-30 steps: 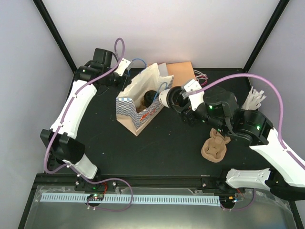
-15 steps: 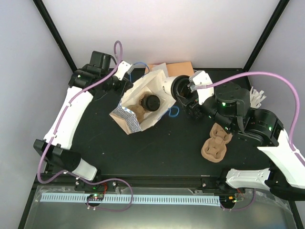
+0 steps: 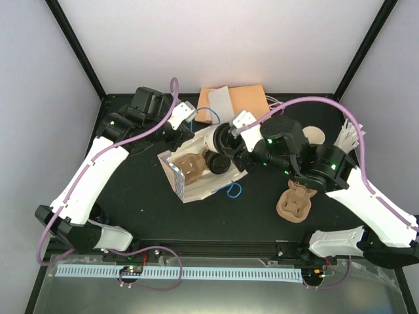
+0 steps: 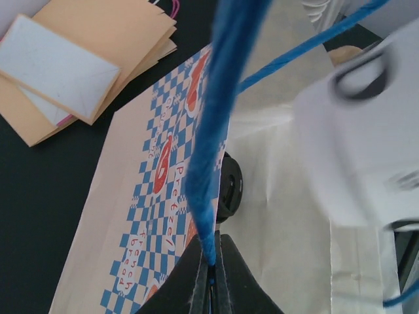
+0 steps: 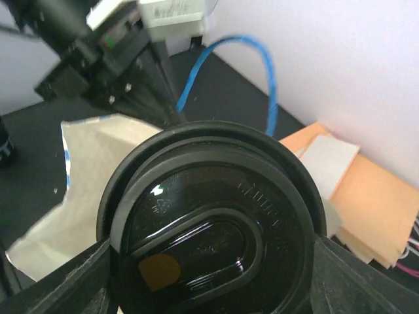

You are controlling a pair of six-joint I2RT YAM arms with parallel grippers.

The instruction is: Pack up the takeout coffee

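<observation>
Left tool point(image 4: 211, 261) pinching blue handle point(image 4: 219, 111), visible only wrist-side, right tool point(image 5: 211, 278) gripping takeout coffee point(image 5: 209, 209)

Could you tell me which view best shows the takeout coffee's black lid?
The right wrist view: the lid fills the frame face-on, embossing visible. The top external view shows the takeout coffee side-on over the bag, its lid small. The left wrist view shows a dark curved edge beside the blue handle, possibly another lid.

Brown pulp carrier point(image 3: 294, 203) near right — tan envelopes point(image 3: 245, 101) far back.
</observation>
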